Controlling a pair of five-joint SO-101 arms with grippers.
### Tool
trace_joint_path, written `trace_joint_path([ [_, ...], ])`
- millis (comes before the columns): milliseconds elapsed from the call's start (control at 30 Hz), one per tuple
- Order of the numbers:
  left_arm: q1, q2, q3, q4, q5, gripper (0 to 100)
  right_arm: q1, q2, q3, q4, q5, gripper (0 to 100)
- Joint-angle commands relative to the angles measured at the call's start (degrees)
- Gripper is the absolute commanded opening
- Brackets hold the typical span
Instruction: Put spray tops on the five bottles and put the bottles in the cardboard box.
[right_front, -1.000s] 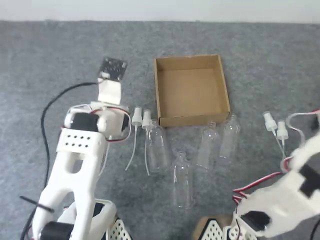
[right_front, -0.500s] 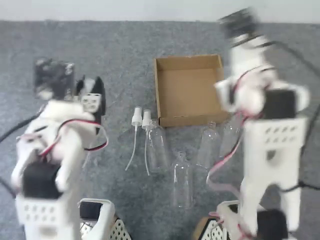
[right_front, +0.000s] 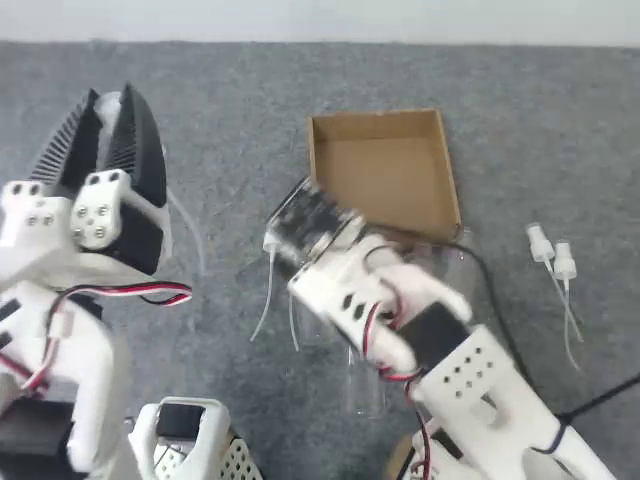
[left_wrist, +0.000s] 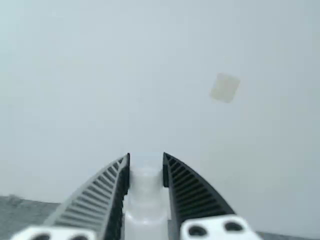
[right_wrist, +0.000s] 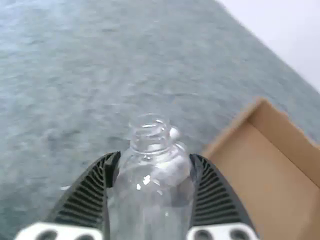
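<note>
My left gripper (right_front: 105, 125) is raised at the left, shut on a white spray top (left_wrist: 146, 186) whose thin tube (right_front: 187, 232) hangs down. In the left wrist view the gripper (left_wrist: 146, 162) faces a pale wall. My right arm (right_front: 400, 310) stretches over the middle of the carpet in front of the cardboard box (right_front: 375, 116). Its gripper (right_wrist: 154, 159) is shut on a clear bottle (right_wrist: 150, 180) with an open neck, near a corner of the box (right_wrist: 270, 165). Other clear bottles (right_front: 362, 385) lie below the box, partly hidden by that arm.
Two loose spray tops (right_front: 552, 252) lie at the right on the grey carpet. Another spray top (right_front: 271, 243) lies left of the box's front corner. Both arm bases stand at the near edge.
The left arm rose from the spray tops beside the box and now holds one up high. The right arm swung from the right side across the bottles and holds a bottle.
</note>
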Motion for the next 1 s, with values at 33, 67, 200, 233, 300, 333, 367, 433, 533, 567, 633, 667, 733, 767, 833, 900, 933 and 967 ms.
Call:
trace_joint_path([
  [33,2.73,-0.09,1.45,-5.10,3.43,1,-4.97,-2.68,-0.26,-2.33,-0.62,0.6],
  [67,2.73,-0.09,2.42,-6.33,3.43,1,-5.32,-2.68,-0.26,-2.33,-0.62,0.6],
  [200,2.20,-0.09,5.41,-8.97,3.43,1,-5.41,-2.95,0.70,-2.86,-0.79,0.6],
  [233,2.20,-0.18,6.20,-9.05,3.52,1,-5.41,-3.30,1.14,-3.12,-0.79,0.6],
  [300,2.37,-0.18,7.25,-9.23,3.52,1,-5.49,-4.70,2.55,-4.53,-1.85,0.6],
  [333,2.29,-0.18,7.96,-10.20,3.52,1,-5.49,-5.76,3.34,-5.32,-2.81,0.6],
  [367,2.20,-0.09,8.92,-11.34,3.52,1,-5.49,-6.90,3.96,-5.58,-3.52,0.6],
  [433,1.67,-0.09,10.86,-13.27,3.52,1,-5.49,-9.27,5.01,-5.85,-3.96,0.6],
  [533,1.76,-0.18,13.23,-13.80,3.87,1,-5.32,-11.65,6.24,-5.76,-4.04,0.6],
  [567,1.76,-0.18,13.85,-13.80,5.10,1,-5.32,-12.18,6.77,-5.93,-4.04,0.6],
  [633,1.76,-0.18,14.46,-13.80,6.95,1,-5.32,-12.79,7.38,-6.02,-4.13,0.6],
  [667,1.76,-0.18,14.46,-13.80,7.03,1,-5.32,-12.79,7.47,-6.02,-4.13,0.6],
  [733,1.85,-0.18,14.20,-13.80,7.12,1,-5.32,-12.79,7.65,-6.02,-4.22,0.6],
  [767,1.85,-0.35,13.93,-13.89,7.12,1,-5.32,-12.70,7.65,-6.02,-4.22,0.6],
  [833,1.85,-0.44,12.79,-13.63,7.12,1,-5.32,-12.70,7.65,-6.02,-4.22,0.6],
  [900,1.85,-0.18,11.30,-13.54,6.95,1,-5.32,-12.70,7.65,-6.02,-4.22,0.6],
  [933,1.76,-0.18,10.42,-13.54,6.86,1,-5.32,-12.70,7.65,-6.02,-4.22,0.6],
  [967,1.76,-0.18,9.63,-13.45,6.86,1,-5.32,-12.70,7.65,-6.02,-4.22,0.6],
])
